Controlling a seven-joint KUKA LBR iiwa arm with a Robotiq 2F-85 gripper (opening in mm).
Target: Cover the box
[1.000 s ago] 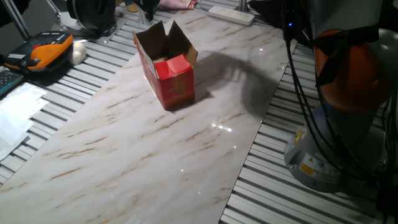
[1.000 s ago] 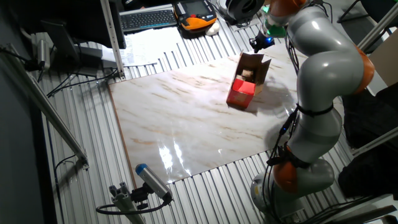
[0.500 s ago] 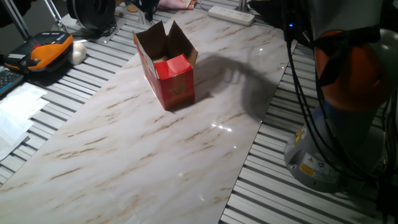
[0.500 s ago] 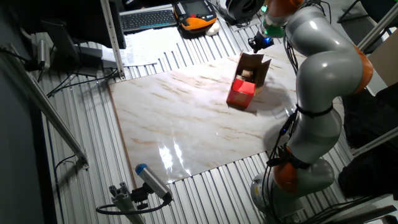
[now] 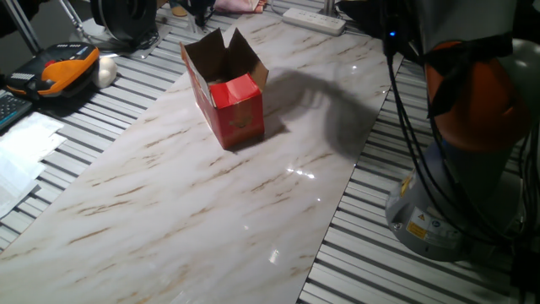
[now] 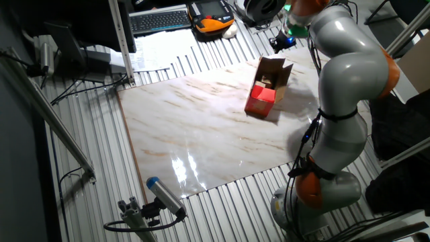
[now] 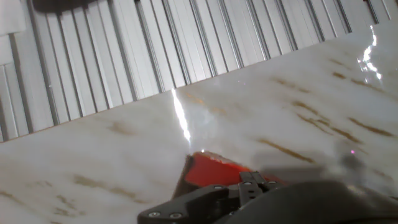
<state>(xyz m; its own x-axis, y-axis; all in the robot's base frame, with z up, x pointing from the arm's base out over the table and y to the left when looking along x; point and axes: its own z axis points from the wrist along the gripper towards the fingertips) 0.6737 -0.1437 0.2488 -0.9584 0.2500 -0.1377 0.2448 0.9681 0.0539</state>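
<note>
**A:** What is the box (image 5: 229,97) made of?

**B:** Thin card. It is red outside and plain brown inside. It is a small block shape, and it stands on the tabletop (image 5: 194,211), near the far end. Its brown flaps stick up, so the top is open. In the other fixed view the box (image 6: 267,89) looks the same: red front, brown flaps up.

**A:** And the tabletop?

**B:** It is a flat, shiny slab, pale with thin brown streaks like marble. Lights make bright spots on it. Around it the bench has gray and white ridges, like stripes.

**A:** What about the robot?

**B:** The arm (image 6: 346,74) is smooth and round, gray with orange rings. It bends up over the far side of the box. Black cables hang beside it.

**A:** Can you see the fingers?

**B:** Not well. In the hand view there is only a dark metal bit with small screws at the bottom edge, and it is blurry. A bit of the red box (image 7: 211,171) peeks out just above it. The rest of the box is hidden behind that dark part. I cannot tell if the fingers are open or closed, but they hold nothing.

**A:** Anything else hard to see?

**B:** One fixed view cuts off the top of the arm, so only the tip of the hand shows there.
</note>
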